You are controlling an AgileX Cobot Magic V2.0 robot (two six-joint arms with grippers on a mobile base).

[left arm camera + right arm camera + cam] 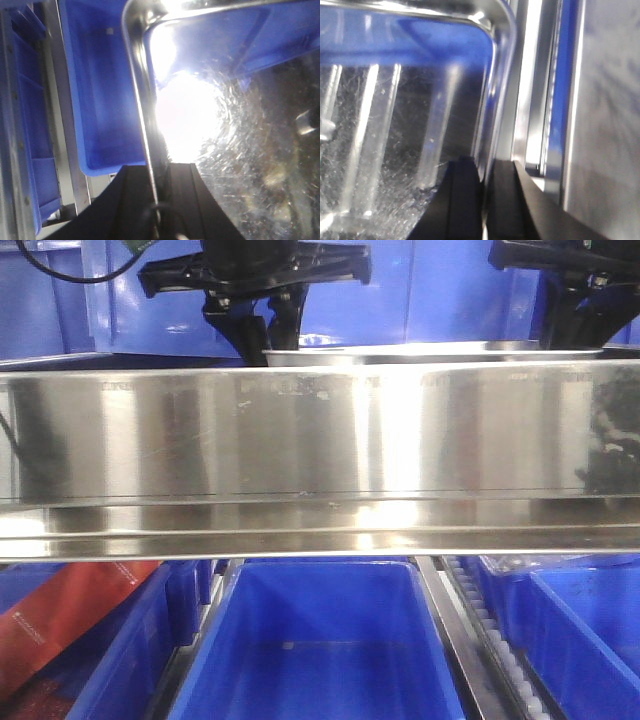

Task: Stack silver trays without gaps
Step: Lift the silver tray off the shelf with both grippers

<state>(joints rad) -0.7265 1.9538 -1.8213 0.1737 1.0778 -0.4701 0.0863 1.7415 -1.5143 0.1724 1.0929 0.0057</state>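
**Carrying step.** The left claw [266, 338], above the rail [320, 440], is closed on the left rim of the silver tray [430, 353]. The wrist view shows that thin rim pinched between its fingers [135, 200]. The tray hangs level just above and behind the rail, spanning both claws. The right claw [572, 325], above the rail's right end, clamps the opposite rim likewise. Blue bins [320, 640] lie below the rail. No second tray is visible. The next move probably calls for lowering both arms together, level, so the tray nests squarely.

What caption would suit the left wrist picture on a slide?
The left arm's jaws clamp the rim of a silver tray, a blue bin alongside.
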